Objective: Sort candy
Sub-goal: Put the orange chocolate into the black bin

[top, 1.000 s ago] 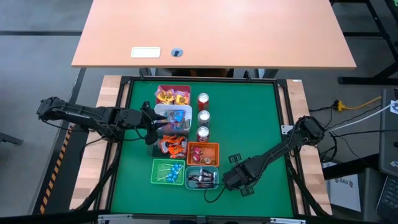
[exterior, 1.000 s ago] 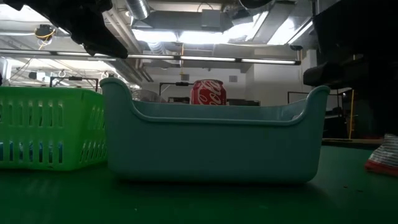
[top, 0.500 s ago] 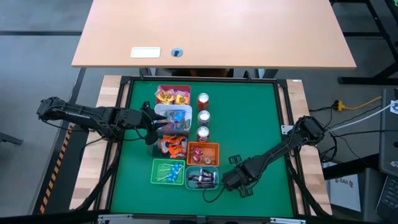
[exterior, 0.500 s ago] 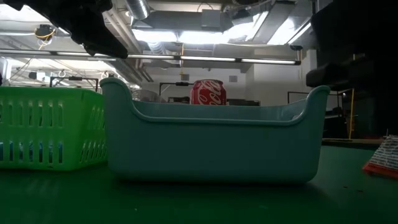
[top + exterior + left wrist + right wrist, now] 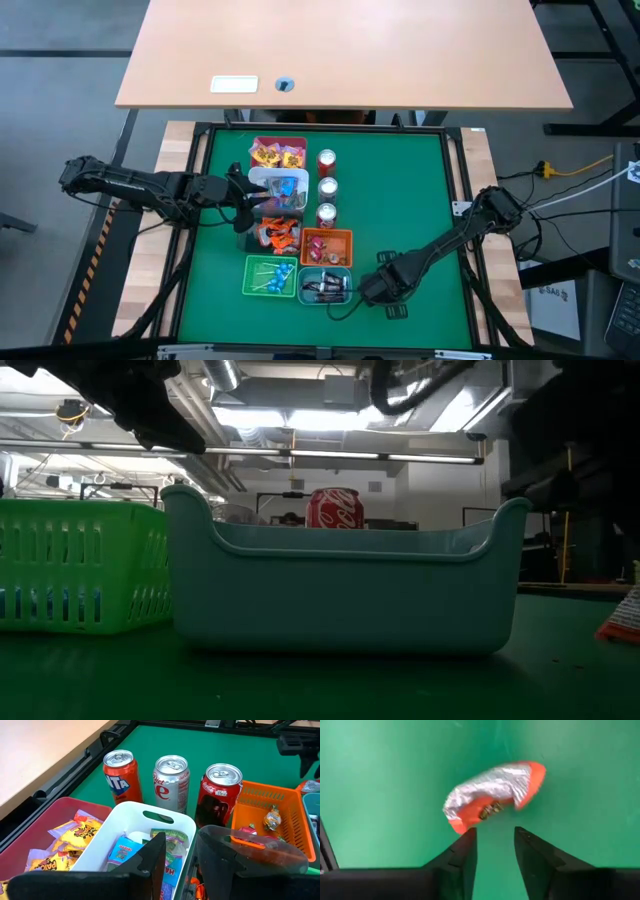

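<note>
An orange-and-silver wrapped candy (image 5: pixel 492 795) lies on the green mat (image 5: pixel 400 190), just right of the teal bin (image 5: pixel 323 285). It also shows in the low view as the candy (image 5: pixel 625 622). My right gripper (image 5: pixel 492 840) points down over the mat, open, with the candy just past its fingertips. My left gripper (image 5: pixel 180 865) hovers open over the white bin (image 5: pixel 125 835), which holds blue and green candies. Yellow candies fill the red bin (image 5: pixel 278 152). Orange candies (image 5: pixel 278 235) lie in a clear bin.
Three cans (image 5: pixel 326 188) stand in a row right of the white bin. The orange bin (image 5: pixel 327 246) and the green bin (image 5: pixel 270 277) with blue lollipops flank the teal bin. Bare mat stretches to the right and far side. A wooden table (image 5: pixel 340 50) stands beyond.
My right gripper has rolled a little about its own axis while staying above the mat. The orange-and-silver candy has slid slightly toward the table's right edge.
</note>
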Tool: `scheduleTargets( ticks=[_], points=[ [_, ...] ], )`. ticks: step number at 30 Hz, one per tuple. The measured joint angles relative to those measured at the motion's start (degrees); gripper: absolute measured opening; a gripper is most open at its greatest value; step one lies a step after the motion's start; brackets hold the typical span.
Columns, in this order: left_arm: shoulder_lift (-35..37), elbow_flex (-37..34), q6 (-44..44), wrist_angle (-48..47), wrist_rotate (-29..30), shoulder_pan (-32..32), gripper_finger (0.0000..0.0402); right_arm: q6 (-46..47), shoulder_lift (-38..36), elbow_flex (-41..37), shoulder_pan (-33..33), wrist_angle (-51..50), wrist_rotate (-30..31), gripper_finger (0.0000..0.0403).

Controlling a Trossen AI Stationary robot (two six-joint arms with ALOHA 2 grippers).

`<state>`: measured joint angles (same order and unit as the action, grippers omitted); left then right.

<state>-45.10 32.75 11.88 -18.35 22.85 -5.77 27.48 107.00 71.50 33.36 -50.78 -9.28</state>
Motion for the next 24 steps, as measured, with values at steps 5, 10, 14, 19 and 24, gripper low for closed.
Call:
scheduleTargets(
  ticks=[5, 10, 14, 19, 24],
  points=[
    [0.0, 0.0, 0.0, 0.0, 0.0, 0.0, 0.0101, 6.4, 0.0, 0.0, 0.0, -3.6, -5.6, 0.0158],
    [0.0, 0.0, 0.0, 0.0, 0.0, 0.0, 0.0101, 16.2, 0.0, 0.0, 0.1, -2.9, -12.9, 0.0167],
    [0.0, 0.0, 0.0, 0.0, 0.0, 0.0, 0.0101, 22.1, 0.0, 0.0, 1.2, 0.9, -11.4, 0.0168],
    [0.0, 0.0, 0.0, 0.0, 0.0, 0.0, 0.0101, 23.3, 0.0, 0.0, 2.9, 4.8, -5.6, 0.0168],
    [0.0, 0.0, 0.0, 0.0, 0.0, 0.0, 0.0101, 23.3, 0.0, 0.0, 3.0, 4.2, -4.2, 0.0168]
  ],
)
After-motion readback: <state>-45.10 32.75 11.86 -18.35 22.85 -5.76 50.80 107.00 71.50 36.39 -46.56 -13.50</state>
